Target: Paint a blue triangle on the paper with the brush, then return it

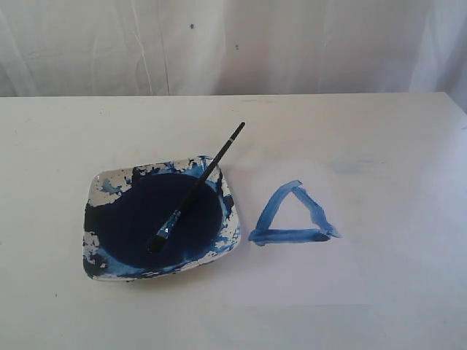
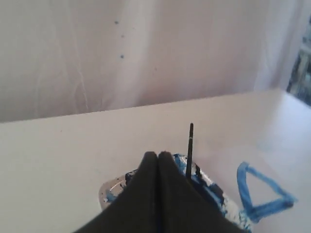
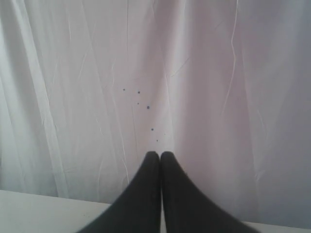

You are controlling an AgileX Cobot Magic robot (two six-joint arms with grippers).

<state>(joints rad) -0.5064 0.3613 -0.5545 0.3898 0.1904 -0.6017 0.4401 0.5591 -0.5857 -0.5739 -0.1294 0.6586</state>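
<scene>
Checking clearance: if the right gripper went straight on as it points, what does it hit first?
Probably the white curtain: the right gripper, fingers shut, points above the table edge at bare cloth. Depth unclear.

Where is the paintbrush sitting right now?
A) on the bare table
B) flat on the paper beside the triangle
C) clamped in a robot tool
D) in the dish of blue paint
D: the brush lies with its tip down in the dish, its handle leaning out over the rim.

The white counter [image 1: 66,131] carries a paint-stained dish [image 1: 101,184] at left, with the paper [image 1: 292,273] just beside it at right.
</scene>
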